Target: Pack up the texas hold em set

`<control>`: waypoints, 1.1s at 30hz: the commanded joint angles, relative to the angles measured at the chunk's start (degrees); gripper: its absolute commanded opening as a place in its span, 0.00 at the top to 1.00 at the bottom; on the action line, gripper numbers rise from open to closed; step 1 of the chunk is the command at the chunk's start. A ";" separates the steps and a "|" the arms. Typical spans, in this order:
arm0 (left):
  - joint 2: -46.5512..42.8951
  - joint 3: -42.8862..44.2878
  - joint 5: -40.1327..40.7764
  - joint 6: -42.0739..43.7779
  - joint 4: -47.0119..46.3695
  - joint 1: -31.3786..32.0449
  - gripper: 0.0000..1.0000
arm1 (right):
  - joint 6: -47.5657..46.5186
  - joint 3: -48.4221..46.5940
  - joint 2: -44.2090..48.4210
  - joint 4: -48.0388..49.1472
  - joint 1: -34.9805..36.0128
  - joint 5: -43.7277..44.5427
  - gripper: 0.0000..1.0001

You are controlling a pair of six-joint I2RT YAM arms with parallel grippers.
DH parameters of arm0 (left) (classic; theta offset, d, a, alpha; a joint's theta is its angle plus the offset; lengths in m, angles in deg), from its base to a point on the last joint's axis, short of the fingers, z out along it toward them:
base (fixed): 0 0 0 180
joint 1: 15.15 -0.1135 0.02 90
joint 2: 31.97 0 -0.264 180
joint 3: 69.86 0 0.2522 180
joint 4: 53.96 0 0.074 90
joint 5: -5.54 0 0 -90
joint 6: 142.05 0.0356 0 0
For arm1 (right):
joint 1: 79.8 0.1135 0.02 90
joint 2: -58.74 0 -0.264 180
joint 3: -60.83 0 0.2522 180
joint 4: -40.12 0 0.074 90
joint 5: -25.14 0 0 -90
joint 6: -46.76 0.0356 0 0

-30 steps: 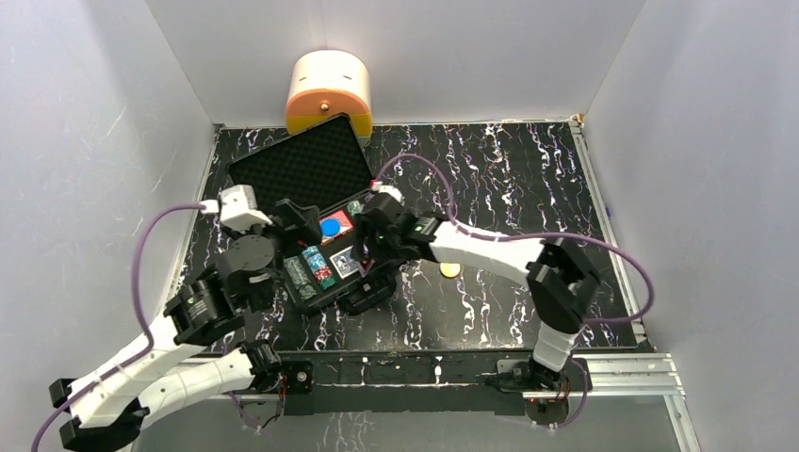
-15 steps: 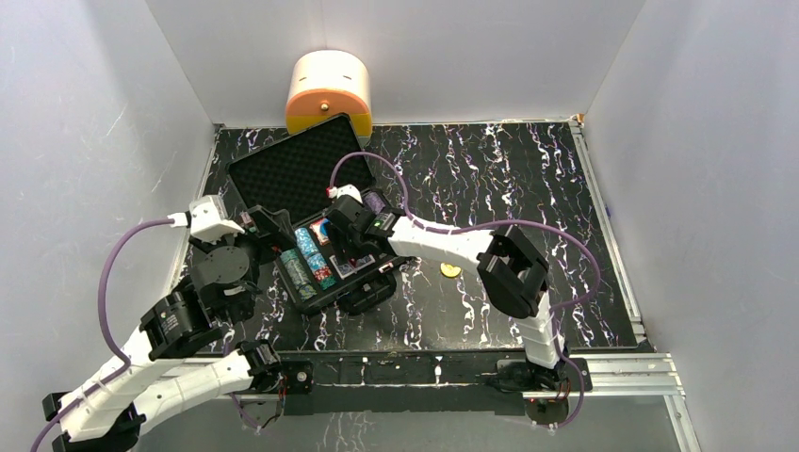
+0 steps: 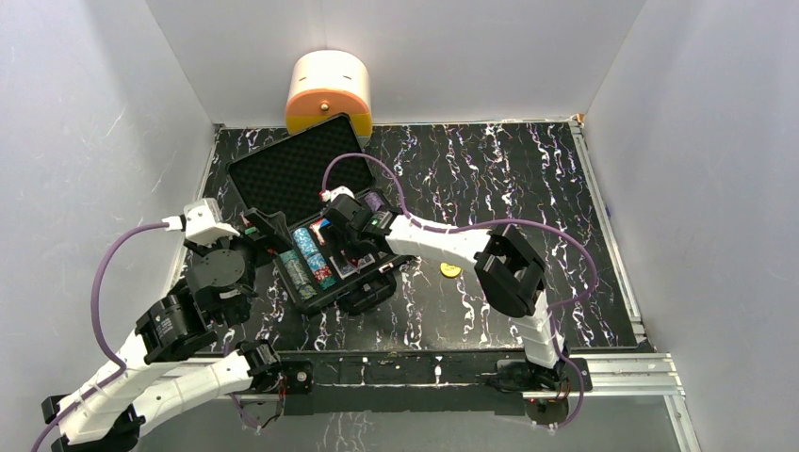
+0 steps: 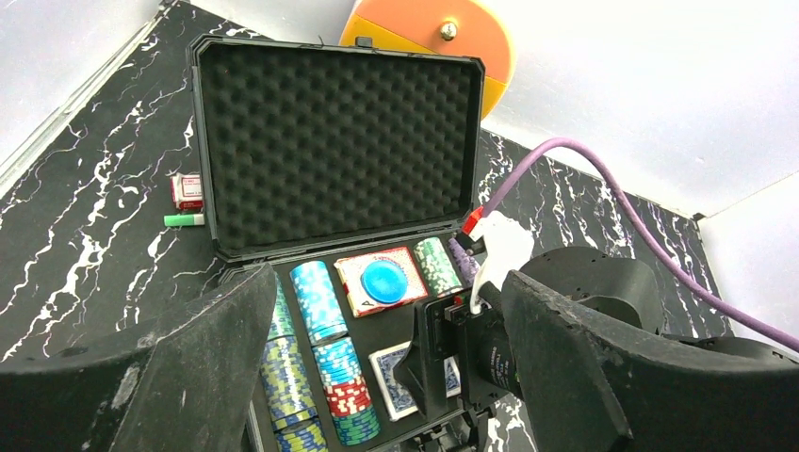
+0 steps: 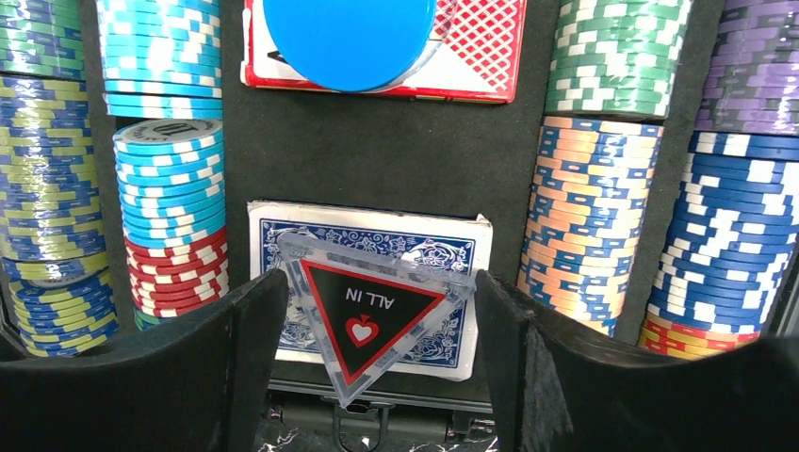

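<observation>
The table (image 3: 509, 179) is black with white marbled veins, boxed in by plain white walls (image 3: 94, 113) on three sides. Against the back wall, upper left of centre in the overhead view, a cream-and-orange rounded container (image 3: 328, 92) stands just behind the open briefcase (image 3: 300, 169), whose foam-lined lid leans back toward it. The case sits left of centre on the table.

Inside it, rows of poker chips (image 5: 603, 188) in many colours flank a middle channel. There a red deck (image 5: 481, 56) lies with a blue disc (image 5: 349, 38) on top, and a blue deck (image 5: 433, 247) lies below it in the right wrist view. A yellow disc (image 3: 450, 270) lies on the bare table to the right of the case, apart from it. In the left wrist view, a small red-and-white item (image 4: 187, 190) and a green tube (image 4: 184, 220) lie on the table by the lid's left edge.

The right arm reaches over the case base, its purple cable (image 4: 561, 143) arching above, and hides part of the contents from overhead. Its pincer (image 5: 372, 282) hangs over the blue deck, jaws wide, with a clear ALL IN triangle (image 5: 367, 301) spanning the gap. I cannot tell whether the fingers pinch it or it simply rests on the deck. The left pincer (image 4: 388, 287) stands at the case's left side in the overhead view, spread wide and holding nothing.
</observation>
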 commanded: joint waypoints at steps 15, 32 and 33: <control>-0.79 0.81 0.78 -1.41 2.27 0.29 0.11 | 11.52 16.59 23.30 4.40 -6.21 10.51 0.14; -0.61 3.41 2.25 1.74 6.01 0.21 0.09 | 17.06 44.01 32.09 3.42 -21.03 4.27 0.18; -0.61 3.51 2.31 1.76 6.07 0.24 0.09 | 15.74 44.47 31.53 4.68 -21.32 2.45 0.18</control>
